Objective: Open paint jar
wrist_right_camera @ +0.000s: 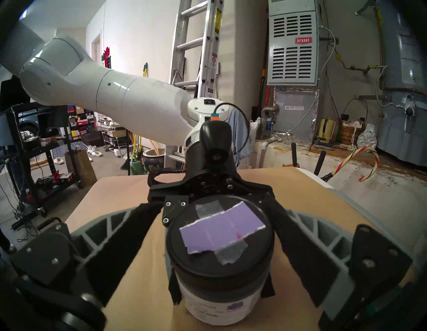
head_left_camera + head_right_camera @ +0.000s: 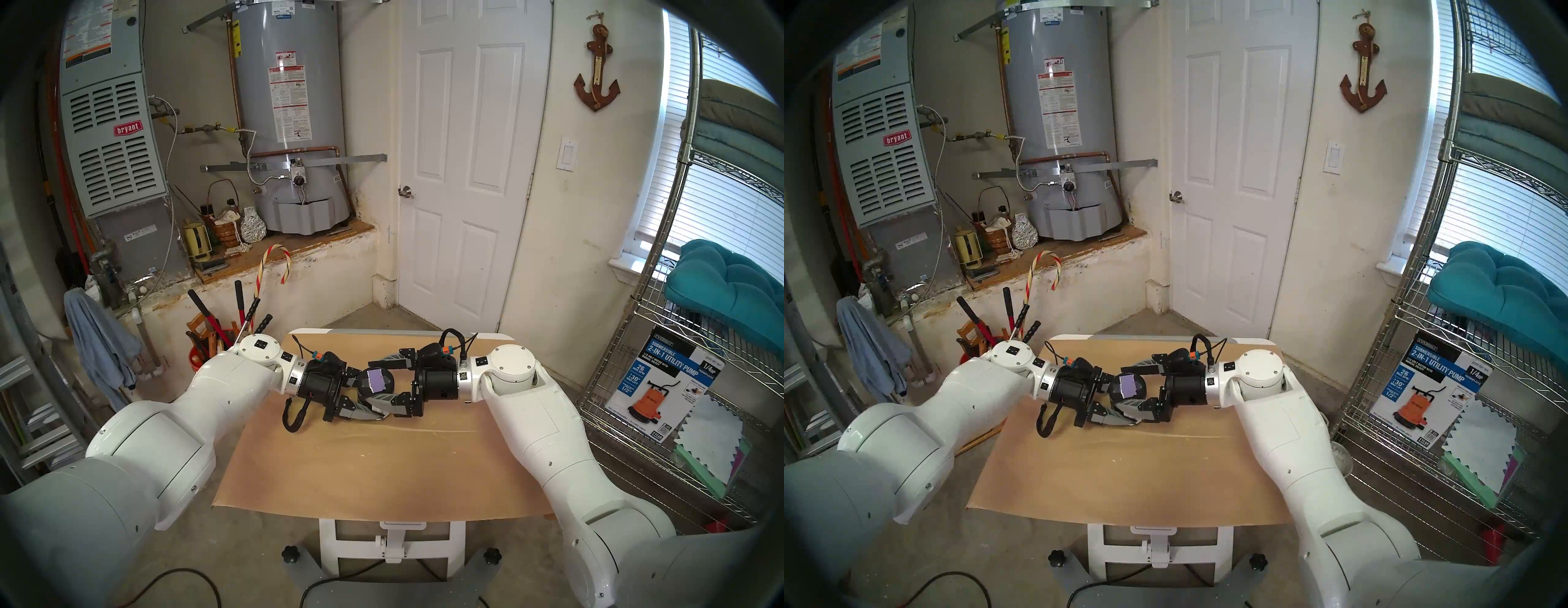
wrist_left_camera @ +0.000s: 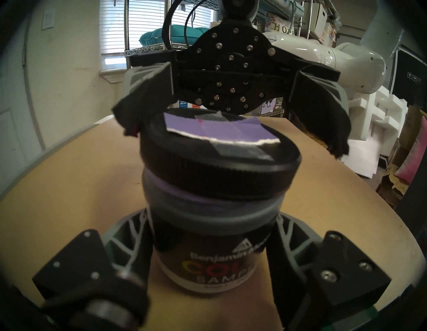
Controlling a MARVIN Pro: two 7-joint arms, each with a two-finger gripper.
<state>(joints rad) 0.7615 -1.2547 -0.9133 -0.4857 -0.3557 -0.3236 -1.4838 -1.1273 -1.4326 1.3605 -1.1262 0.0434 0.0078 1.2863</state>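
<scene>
Paint jar: black lid apparently seated | left claw clamps it | right claw spread

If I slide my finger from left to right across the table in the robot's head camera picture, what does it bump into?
Left pincer squeezing the paint jar → paint jar with its black lid and purple patch → right pincer, open around the lid → wire shelf → pump box.

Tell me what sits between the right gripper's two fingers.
The black lid of the paint jar sits between the open right gripper's fingers, with a gap on each side in the right wrist view; the left gripper clamps the jar body.
</scene>
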